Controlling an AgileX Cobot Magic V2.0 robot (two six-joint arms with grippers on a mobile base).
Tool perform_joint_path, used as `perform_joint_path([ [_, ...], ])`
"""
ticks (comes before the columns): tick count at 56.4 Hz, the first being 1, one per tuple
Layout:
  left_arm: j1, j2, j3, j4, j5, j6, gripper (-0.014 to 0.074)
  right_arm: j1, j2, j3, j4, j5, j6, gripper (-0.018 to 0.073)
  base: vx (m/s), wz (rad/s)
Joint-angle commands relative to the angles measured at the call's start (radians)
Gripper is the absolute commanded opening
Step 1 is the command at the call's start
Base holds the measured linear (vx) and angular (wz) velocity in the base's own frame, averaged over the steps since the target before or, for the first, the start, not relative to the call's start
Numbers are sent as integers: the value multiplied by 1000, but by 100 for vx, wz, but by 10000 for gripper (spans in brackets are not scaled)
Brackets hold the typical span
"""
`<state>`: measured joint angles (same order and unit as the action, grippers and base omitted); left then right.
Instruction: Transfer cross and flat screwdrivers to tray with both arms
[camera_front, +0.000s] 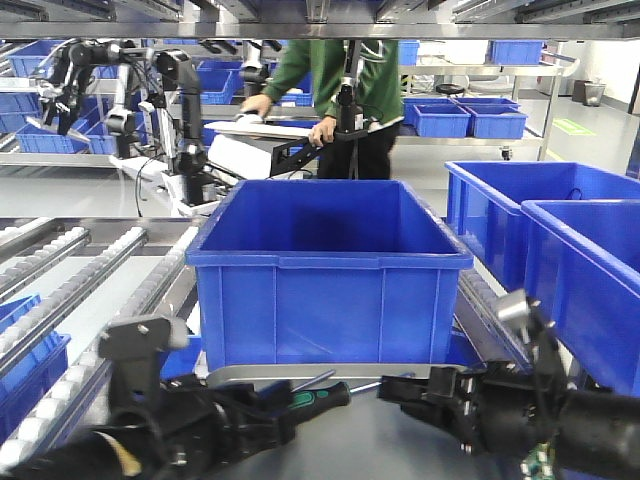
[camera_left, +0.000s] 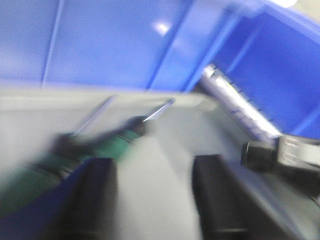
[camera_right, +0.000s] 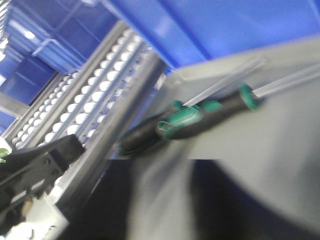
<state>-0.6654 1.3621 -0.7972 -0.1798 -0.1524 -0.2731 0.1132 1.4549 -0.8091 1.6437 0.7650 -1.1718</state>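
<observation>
Two screwdrivers (camera_right: 200, 117) lie side by side on the tray (camera_right: 280, 150), both claws spread and empty.

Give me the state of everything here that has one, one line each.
Two black-and-green-handled screwdrivers: lying side by side on the tray, not gripped.
Shallow grey metal tray: holds both screwdrivers.
Big blue plastic bin: upright, open-topped, behind the tray.
Left end effector: open, empty.
Right end effector: open, empty.
</observation>
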Motion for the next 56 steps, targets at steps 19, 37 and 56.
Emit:
perform_joint_path([
  [19, -6, -427, 1, 22, 380, 284, -1, -73, -558, -29, -524, -97, 142, -10, 0, 0],
  [37, -6, -807, 232, 247, 461, 204, -1, -71, -1093, 187, -895, -276, 298, -8, 0, 0],
  [56, -6, -833, 266, 429, 440, 196, -1, -71, -1194, 310, -847, -435, 319, -9, 0, 0],
])
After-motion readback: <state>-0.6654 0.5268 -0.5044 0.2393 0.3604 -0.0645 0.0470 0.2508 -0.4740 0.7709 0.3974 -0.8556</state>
